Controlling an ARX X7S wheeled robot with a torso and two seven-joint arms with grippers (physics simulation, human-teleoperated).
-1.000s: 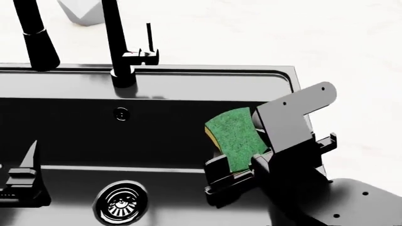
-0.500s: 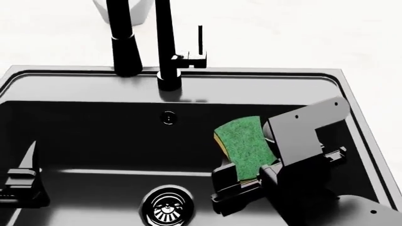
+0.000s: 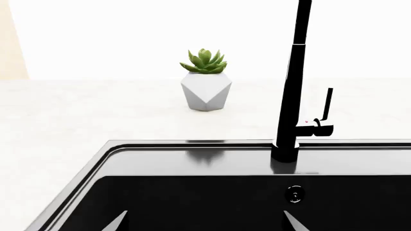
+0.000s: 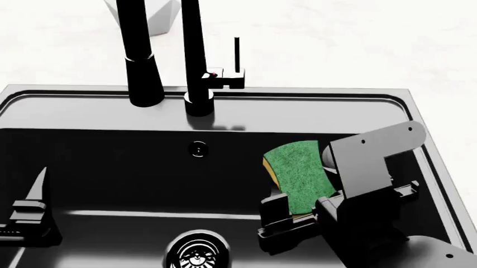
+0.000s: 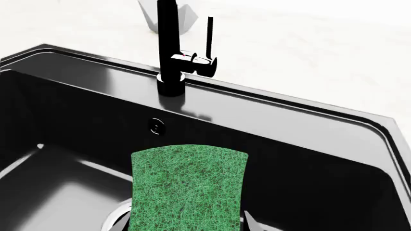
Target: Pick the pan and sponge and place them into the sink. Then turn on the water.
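Head view: right claw [image 4: 298, 209] is above the right half of the sink [image 4: 417, 120], pinching the sponge [image 4: 298, 176] between its fingers. The sponge sits green scrub side up, with a thin yellow edge visible on its left side. It is held in the air over the basin, not touching the floor of it. The chrome drain [image 4: 195, 251] is at the lower edge of this view, left of the sponge. The overflow hole [image 4: 198, 149] is on the back wall, below the faucet [image 4: 195, 56].

Left claw [image 4: 30, 215]: only a dark finger and part of the body show at the left edge of the head view, inside the basin. In the left wrist view two dark fingertips [image 3: 115, 222] appear at the frame's edge, well apart, with nothing between them, so the claw is spread.

Right wrist view: the green face of the sponge fills the near part; the yellow layer is hidden here. The faucet lever [image 5: 209, 36] stands upright beside the faucet column.

Left wrist view: a small succulent in a white faceted pot [image 3: 205, 86] stands on the white surface [image 3: 77, 115] behind the sink rim.

The pan is in none of the views.
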